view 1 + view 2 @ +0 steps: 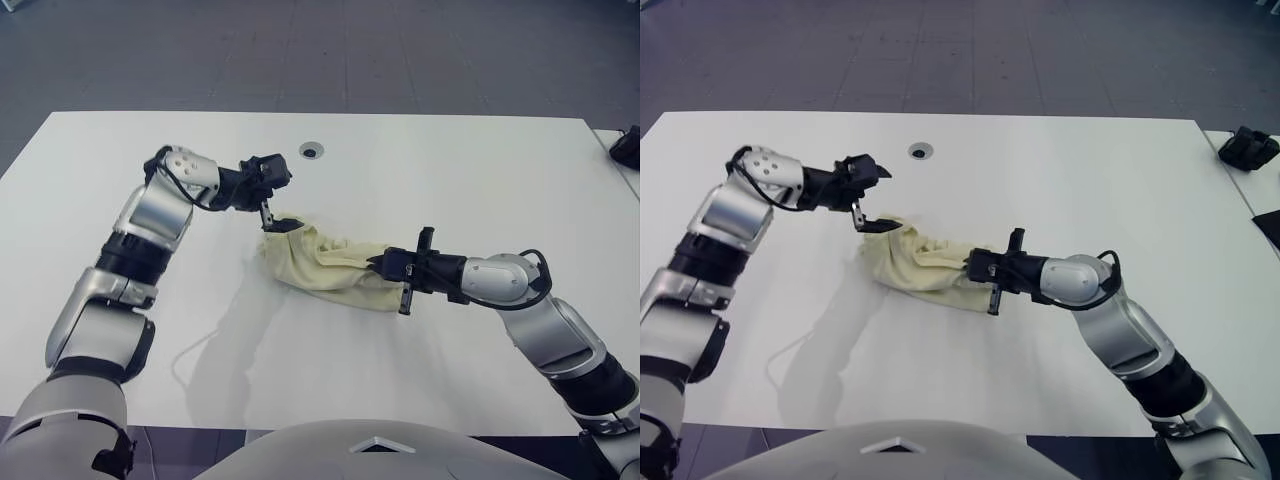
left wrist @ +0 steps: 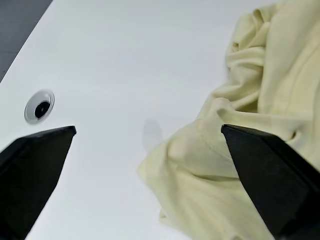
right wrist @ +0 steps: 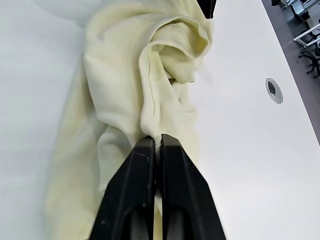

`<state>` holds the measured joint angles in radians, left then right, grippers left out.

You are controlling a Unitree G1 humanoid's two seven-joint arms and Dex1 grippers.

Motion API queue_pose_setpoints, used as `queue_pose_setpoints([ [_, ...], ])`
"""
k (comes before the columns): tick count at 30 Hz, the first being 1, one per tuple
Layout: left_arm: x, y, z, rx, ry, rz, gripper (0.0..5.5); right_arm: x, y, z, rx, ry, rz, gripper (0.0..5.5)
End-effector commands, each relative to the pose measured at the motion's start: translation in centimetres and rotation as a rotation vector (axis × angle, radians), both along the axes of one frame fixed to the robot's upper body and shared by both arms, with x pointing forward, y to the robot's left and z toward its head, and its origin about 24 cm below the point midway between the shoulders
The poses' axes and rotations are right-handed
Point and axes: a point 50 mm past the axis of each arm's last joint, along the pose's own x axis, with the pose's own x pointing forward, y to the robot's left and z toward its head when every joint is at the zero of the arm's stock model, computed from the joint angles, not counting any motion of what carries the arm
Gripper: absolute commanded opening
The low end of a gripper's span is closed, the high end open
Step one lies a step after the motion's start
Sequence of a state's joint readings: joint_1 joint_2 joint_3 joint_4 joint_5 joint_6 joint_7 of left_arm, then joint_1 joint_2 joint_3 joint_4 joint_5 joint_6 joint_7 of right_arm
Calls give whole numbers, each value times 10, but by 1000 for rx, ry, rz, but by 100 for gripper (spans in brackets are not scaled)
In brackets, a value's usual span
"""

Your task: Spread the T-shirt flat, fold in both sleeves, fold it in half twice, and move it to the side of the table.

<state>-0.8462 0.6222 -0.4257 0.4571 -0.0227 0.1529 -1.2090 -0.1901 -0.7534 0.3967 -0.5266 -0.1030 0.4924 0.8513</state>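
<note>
One crumpled T-shirt [image 1: 325, 262], unspread.
My right gripper [image 3: 156, 142] pinches a fold to stretch it; left gripper [image 2: 148, 128] open at the other edge.

White table [image 1: 480, 180], round cable hole [image 1: 312, 150]; grey tiled floor [image 1: 300, 50]; dark object [image 1: 1247, 148], perhaps bag, far right.

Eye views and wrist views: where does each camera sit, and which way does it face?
Left eye view: on the head, facing forward and down at table and T-shirt; both arms show.
Right eye view: beside it, same scene.
Left wrist view: left wrist, past the open left hand onto the T-shirt.
Right wrist view: right wrist, along the right hand shut on the T-shirt.
Both wrist views share the table's hole.
</note>
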Motion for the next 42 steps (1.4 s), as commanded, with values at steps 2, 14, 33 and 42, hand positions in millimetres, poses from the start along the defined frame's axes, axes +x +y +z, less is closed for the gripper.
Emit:
queue_pose_setpoints([
  [2,5,-3,7,129,34,-220,540,-4,-10,-3,-73,12,11,1],
  [14,13,-26,3,152,99,-358,540,-9,-24,-9,-178,59,44,1],
  [33,19,-47,-30,185,137,-324,420,-6,-18,-9,-163,38,66,0],
  [42,12,-34,-39,206,230,-355,274,-3,-16,-8,-162,34,79,0],
])
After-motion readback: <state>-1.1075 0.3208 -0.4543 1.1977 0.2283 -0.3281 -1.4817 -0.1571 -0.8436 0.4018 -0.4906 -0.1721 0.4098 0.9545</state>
